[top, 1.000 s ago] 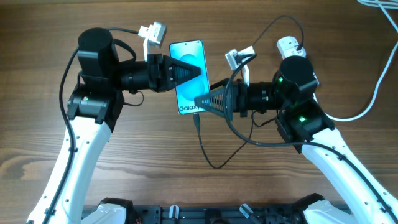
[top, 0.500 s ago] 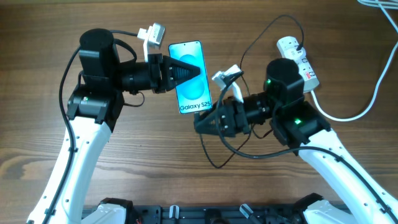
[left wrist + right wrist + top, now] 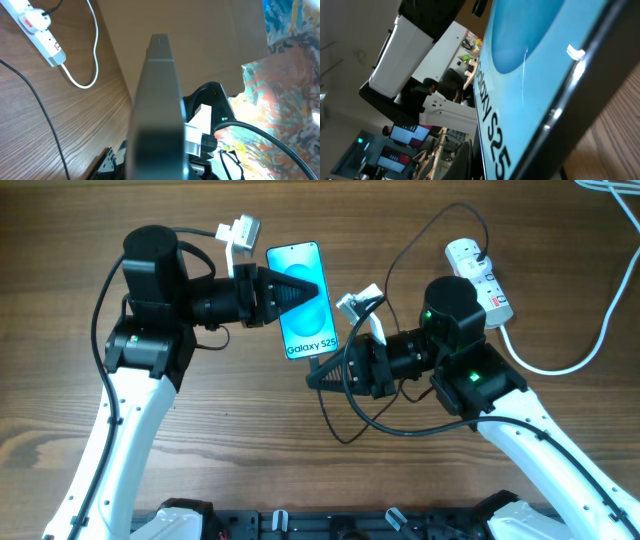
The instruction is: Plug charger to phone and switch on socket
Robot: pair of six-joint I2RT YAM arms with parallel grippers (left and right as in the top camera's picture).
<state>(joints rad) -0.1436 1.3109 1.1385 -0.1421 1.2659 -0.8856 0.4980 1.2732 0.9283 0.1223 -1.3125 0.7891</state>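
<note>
Overhead view, item one: the phone [image 3: 305, 330], cyan screen up, raised off the bench [image 3: 230, 430] in the left gripper [image 3: 318, 293], whose fingers are closed flat across the screen and back from the phone's left side. The phone's long axis runs away from the robot, and the black text marks the near end. Item two: the right gripper [image 3: 313, 378], just beside that text end and slightly to its right. Its fingers are drawn fully together, apparently pinching the charger [image 3: 330, 420] close to its connector tip. The rest of the black cable loops away on the near side of the phone. The tip sits in the port at the phone's near edge. The fit depends on keeping the connector in line with the phone's long axis and pushing it away from the robot, and the right arm is the nearer one for this. Item three: the socket [image 3: 480, 275], well apart to the phone's right, with its thick white cord [image 3: 590, 340] trailing beyond; its switch is untouched.
</note>
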